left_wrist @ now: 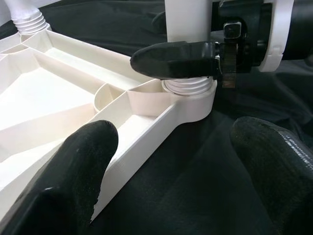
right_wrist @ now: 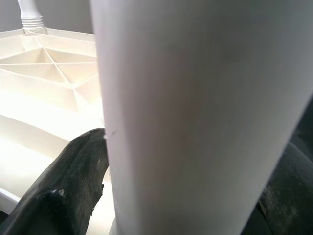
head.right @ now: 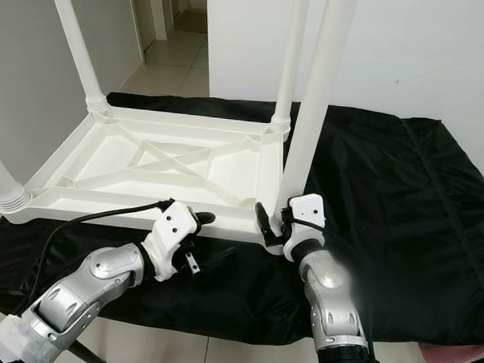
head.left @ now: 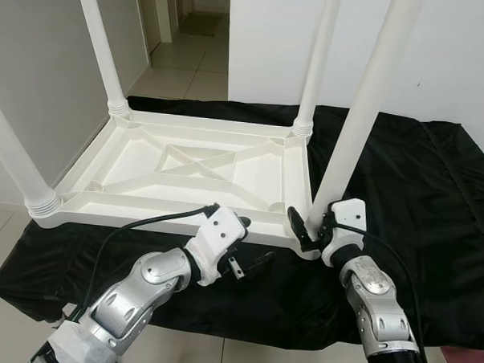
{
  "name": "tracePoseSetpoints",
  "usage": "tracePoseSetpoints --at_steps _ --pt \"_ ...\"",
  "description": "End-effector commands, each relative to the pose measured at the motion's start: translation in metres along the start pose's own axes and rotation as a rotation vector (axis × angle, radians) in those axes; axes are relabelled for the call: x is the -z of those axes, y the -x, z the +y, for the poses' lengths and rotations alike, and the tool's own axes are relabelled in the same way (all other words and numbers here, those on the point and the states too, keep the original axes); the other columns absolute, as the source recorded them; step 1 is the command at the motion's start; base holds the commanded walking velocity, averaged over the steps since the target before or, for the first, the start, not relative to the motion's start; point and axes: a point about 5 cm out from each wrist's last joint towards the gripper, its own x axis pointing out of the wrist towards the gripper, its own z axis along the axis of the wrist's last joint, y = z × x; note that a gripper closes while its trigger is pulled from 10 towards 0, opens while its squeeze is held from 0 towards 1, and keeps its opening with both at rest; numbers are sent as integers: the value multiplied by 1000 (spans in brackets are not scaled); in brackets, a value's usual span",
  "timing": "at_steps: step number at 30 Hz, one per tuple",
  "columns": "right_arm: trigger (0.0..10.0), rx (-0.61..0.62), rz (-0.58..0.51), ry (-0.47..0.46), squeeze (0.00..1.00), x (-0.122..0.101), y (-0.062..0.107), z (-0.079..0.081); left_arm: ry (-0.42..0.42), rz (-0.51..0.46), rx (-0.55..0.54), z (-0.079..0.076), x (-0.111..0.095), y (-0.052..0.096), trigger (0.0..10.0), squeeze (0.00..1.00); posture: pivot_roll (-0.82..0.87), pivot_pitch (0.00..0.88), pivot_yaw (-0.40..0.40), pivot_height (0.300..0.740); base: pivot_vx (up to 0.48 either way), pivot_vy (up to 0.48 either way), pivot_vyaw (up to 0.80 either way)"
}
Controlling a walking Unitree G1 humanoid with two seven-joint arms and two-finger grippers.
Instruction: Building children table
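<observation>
tabletop (head.left: pixel 196 173): 1 | legs (head.left: pixel 365 114): 4 | black cloth (head.left: pixel 410 205): 1 | tools (head.left: pixel 306 232): 2

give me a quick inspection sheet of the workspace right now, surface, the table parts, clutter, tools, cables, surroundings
Surface: black cloth covers the work surface, wrinkled at the right.
Job's things: white tabletop lies upside down on the cloth; four white legs stand up from its corners, the near right leg leaning slightly.
Clutter: nothing seen on the cloth.
Tools: right tool shut on the near right leg just above its corner socket; left tool open, held low beside the tabletop's near edge, holding nothing.
Cables: black cable runs along the left arm over the tabletop's near edge.
Surroundings: white walls, tiled corridor beyond.
</observation>
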Motion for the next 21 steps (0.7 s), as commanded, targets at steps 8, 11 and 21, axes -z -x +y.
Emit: tracePoseSetpoints --at_steps 8,11,21 --pt "10000 0 9 -9 0 10 6 7 12 -7 162 -12 3 -3 10000 0 -55 0 59 740 0 0 0" --pt "10000 2 6 -11 0 12 8 9 16 -11 160 -12 4 -4 10000 0 -60 0 69 740 0 0 0" --pt "10000 14 -14 4 0 12 7 8 9 -14 145 -2 3 -5 10000 0 -97 0 94 740 0 0 0"
